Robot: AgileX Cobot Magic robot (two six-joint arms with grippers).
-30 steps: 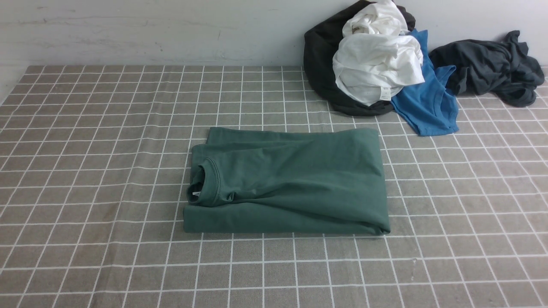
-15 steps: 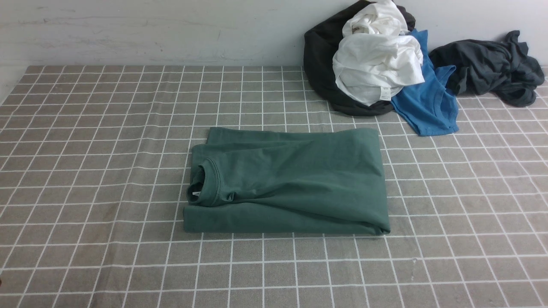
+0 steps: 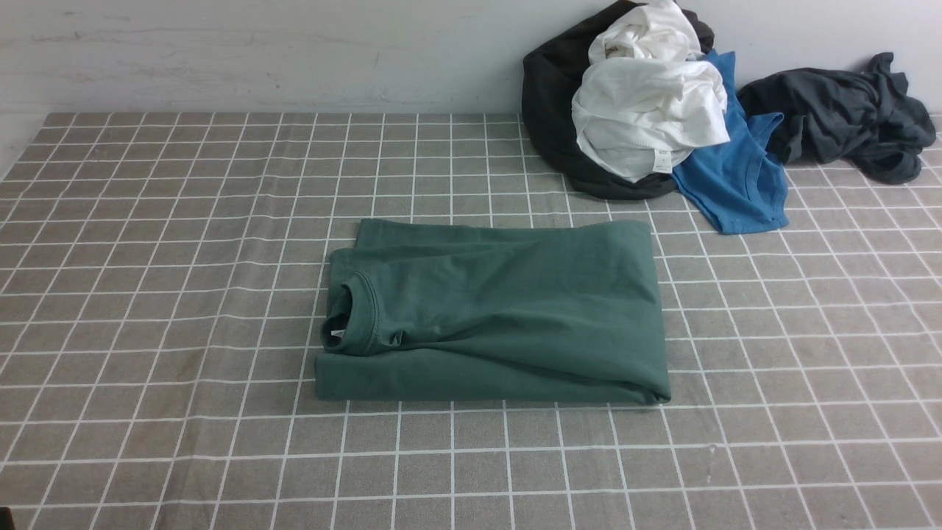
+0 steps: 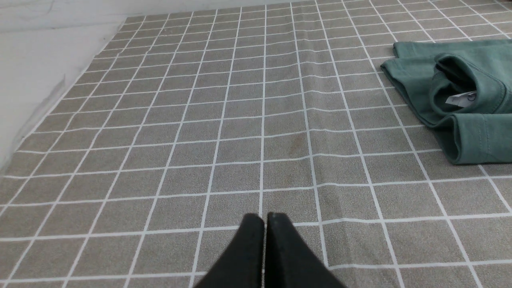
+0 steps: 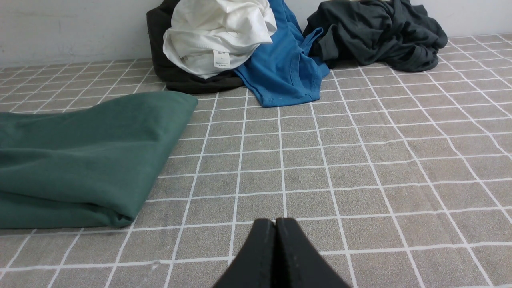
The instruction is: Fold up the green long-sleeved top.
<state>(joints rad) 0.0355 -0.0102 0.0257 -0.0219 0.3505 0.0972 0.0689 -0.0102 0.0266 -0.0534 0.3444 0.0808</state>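
Soft, even light; sharp focus

green top [image 3: 500,316]: 1, mid-cloth [image 3: 147,294]; heap behind the top: black garment [image 3: 548,110] 1; white [image 3: 647,110] 1; blue [image 3: 732,177] 1; grey [image 3: 839,114] 1; grippers: 2

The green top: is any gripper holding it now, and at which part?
Nothing is held. The left gripper and the right gripper are both shut on nothing, apart from the folded green top.
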